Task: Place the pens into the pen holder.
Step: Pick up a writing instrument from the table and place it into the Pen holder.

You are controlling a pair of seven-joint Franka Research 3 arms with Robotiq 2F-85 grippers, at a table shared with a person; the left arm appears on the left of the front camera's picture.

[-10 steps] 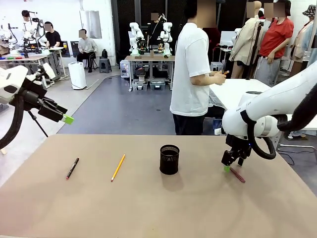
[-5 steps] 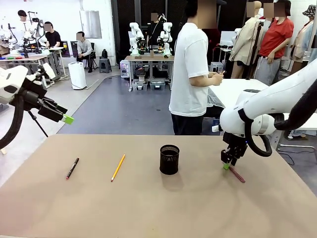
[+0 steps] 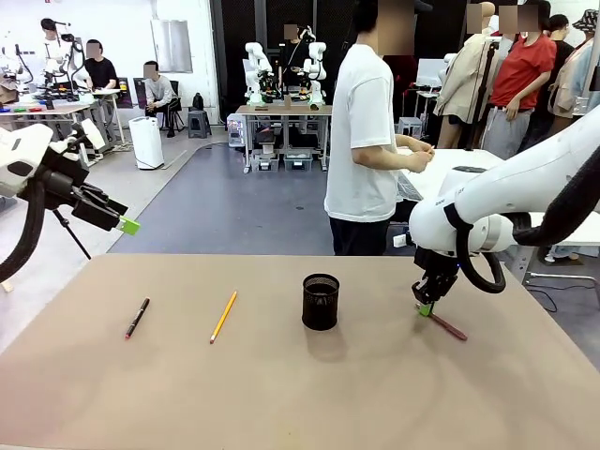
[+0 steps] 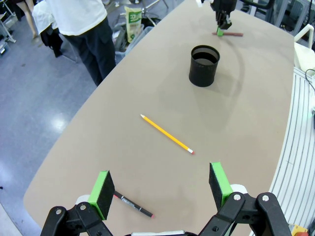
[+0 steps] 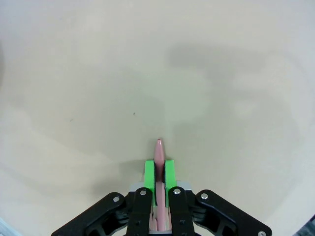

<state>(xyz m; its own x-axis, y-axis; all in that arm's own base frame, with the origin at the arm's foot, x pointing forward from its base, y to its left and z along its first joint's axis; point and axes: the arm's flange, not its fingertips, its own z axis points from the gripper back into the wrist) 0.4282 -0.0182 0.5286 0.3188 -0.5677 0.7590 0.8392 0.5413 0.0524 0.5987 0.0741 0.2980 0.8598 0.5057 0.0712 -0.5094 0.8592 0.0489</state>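
My right gripper [image 3: 427,308] is shut on the dark brownish-red pen [image 3: 448,326] at the table's right side; its pinkish tip [image 5: 159,147] pokes out between the green pads [image 5: 148,172]. The black mesh pen holder [image 3: 321,301] stands upright mid-table, left of that gripper, and appears about as far off. A yellow-orange pencil [image 3: 223,316] and a black pen with a red tip [image 3: 137,318] lie flat on the left half. My left gripper [image 3: 128,224] hangs open above the table's left edge, its fingers [image 4: 104,192] over the black pen [image 4: 134,205].
A person in a white shirt [image 3: 361,141] stands at the far side of the table, hands held together. The brown tabletop [image 3: 300,394] is bare toward the front. Its curved left edge [image 4: 64,142] drops to grey floor.
My right gripper has closed on the dark brownish-red pen and shifted slightly left. The left arm has not moved.
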